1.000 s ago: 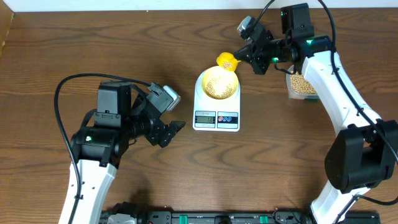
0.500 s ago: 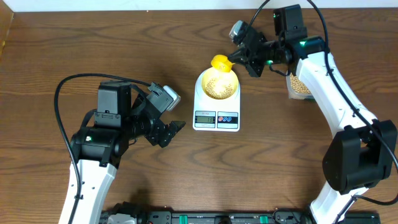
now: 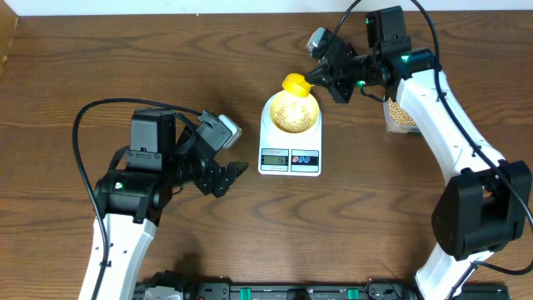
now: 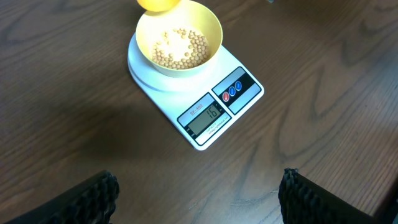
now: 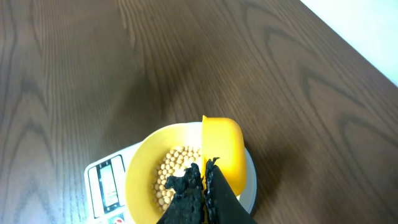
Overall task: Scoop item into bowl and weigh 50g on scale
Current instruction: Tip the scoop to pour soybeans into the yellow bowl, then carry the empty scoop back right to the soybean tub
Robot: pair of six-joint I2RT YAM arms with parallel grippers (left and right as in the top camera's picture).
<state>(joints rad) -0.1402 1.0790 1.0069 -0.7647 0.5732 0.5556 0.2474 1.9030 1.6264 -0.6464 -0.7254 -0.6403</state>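
On the middle of the brown wooden tabletop (image 3: 83,58) stands the white rounded-rectangle digital scale (image 3: 290,147), its grey display lit, carrying the small pale yellow round bowl (image 3: 270,117). Small round beige beans (image 3: 291,117) cover the bowl's floor in a thin, loose layer. Above the bowl's far rim hangs the bright yellow plastic scoop (image 3: 295,83), pinched tight by the right end effector (image 3: 318,82). Partly under that arm sits a clear plastic container (image 3: 402,115) of more beans. The left end effector (image 3: 231,180) gapes wide, holding nothing, apart from the scale's near left corner. Bare wood spreads leftward and toward the near edge.
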